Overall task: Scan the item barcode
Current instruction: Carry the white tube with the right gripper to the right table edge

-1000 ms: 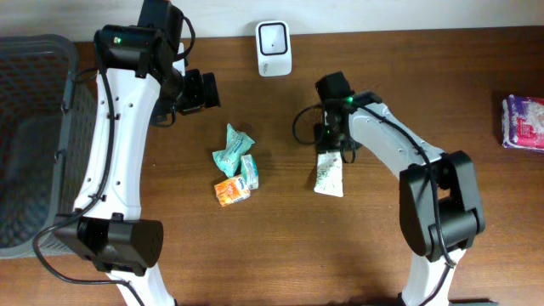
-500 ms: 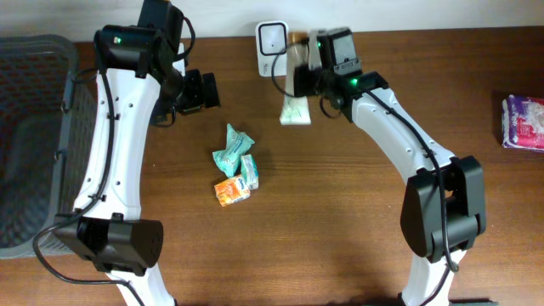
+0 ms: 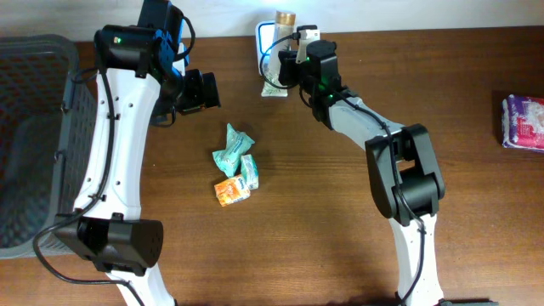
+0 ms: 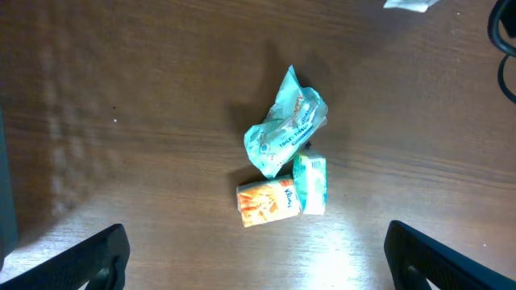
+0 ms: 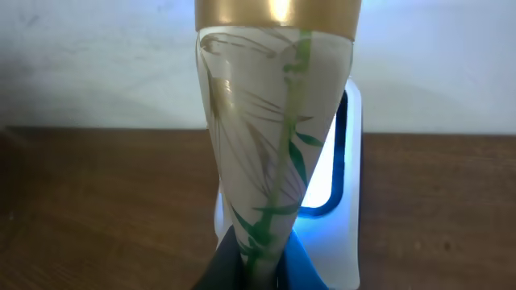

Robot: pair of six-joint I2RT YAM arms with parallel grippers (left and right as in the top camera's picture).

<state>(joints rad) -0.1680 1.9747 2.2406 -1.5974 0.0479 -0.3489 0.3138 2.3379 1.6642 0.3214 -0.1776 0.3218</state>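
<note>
Tube point(image 5: 270, 121) just before scanner point(image 5: 343, 258); three packets point(image 3: 231, 151) mid-table; basket point(image 3: 25, 170) far left; pack point(image 3: 523, 121) far right.

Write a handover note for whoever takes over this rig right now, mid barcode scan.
Left gripper open, hovering above the teal packet, orange box and small green box.
Right gripper shut on the tube, holding it in front of the lit scanner.
Done: tube picked up and presented.
To do: confirm the scan registered, which the views do not show, then deal with the remaining items.

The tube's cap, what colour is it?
Gold: the cap tops a cream leaf-printed tube, clearest in the right wrist view.
</note>
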